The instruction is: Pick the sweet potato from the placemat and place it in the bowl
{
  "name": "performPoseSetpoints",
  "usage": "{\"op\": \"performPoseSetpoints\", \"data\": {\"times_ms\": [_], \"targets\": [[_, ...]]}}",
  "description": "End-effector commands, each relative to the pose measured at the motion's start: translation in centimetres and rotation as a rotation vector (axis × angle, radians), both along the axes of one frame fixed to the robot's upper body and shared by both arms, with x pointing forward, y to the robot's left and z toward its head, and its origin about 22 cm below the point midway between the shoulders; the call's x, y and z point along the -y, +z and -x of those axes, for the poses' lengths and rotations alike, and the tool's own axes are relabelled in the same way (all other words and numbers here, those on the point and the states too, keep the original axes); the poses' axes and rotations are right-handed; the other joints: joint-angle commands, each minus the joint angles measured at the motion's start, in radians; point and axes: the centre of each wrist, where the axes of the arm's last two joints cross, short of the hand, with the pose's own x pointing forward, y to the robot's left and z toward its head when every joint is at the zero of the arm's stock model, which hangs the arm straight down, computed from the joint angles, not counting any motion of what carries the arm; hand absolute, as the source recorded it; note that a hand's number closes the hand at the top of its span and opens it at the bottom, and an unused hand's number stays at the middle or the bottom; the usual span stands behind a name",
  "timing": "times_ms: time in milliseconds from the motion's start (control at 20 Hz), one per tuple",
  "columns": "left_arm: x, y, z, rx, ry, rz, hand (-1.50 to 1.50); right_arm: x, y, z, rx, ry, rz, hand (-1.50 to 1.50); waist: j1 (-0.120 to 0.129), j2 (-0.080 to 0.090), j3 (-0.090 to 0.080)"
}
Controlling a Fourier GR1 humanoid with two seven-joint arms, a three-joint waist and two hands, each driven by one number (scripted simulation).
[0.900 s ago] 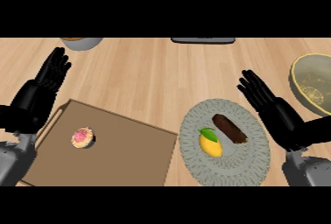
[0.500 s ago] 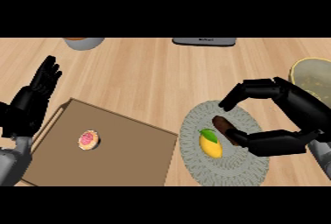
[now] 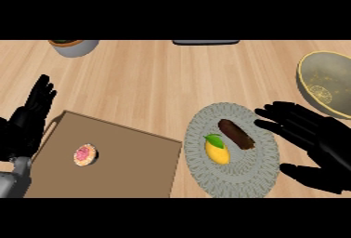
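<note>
You had the right hand [image 3: 316, 142] spread open over the right edge of the round grey placemat [image 3: 237, 174], fingers pointing at the sweet potato [image 3: 236, 134] but not touching it, thumb low and apart. This looked like the reach step: nothing was gripped yet. Your next move would call for bringing the fingers across and over the dark, elongated sweet potato and closing round it without catching the yellow mango [image 3: 217, 151] that lay just beside it on the same mat.

Your left hand [image 3: 27, 118] rested open at the left edge, fingers up. Beside it sat the brown tray [image 3: 130, 162] with a small pink-topped pastry [image 3: 85, 155] on it.

Farther off, at the right edge, the bowl [image 3: 328, 90] stood well apart from the mat and seemed to hold nothing. At the far left was a grey pot [image 3: 74, 47], its contents too cut off to tell.
</note>
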Motion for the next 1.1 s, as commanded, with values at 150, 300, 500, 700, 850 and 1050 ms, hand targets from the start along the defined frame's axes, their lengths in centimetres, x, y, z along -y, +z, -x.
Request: {"op": "performPoseSetpoints", "data": {"times_ms": [150,300,500,700,850,1050], "targets": [[-0.4,1.4,0.5,0.004,-0.006,0.007,0.0,1.3,-0.9,3.6,0.075,-0.078,0.075,-1.5,0.018,0.008,0.0],[1.2,-0.5,-0.1,0.006,-0.005,0.008,0.0,-1.8,0.6,3.2,0.073,-0.078,0.078,-1.5,0.022,0.01,-0.001],[0.6,1.2,-0.7,0.014,-0.008,-0.009,0.0,-4.8,3.1,2.6,0.092,-0.088,0.168,-1.5,0.03,0.01,-0.001],[2.3,-0.7,-0.4,0.014,-0.031,-0.009,0.0,-7.8,4.3,1.6,0.04,-0.138,0.355,-1.5,0.043,0.013,-0.004],[2.2,-0.3,-0.5,-0.001,-0.023,-0.003,0.0,-9.1,3.3,1.5,-0.016,-0.174,0.527,-1.5,0.043,0.012,-0.004],[1.1,1.4,-1.3,0.016,-0.033,-0.008,0.0,-12.3,2.2,-2.2,-0.099,-0.242,0.635,-1.5,0.059,0.016,-0.003]]}}
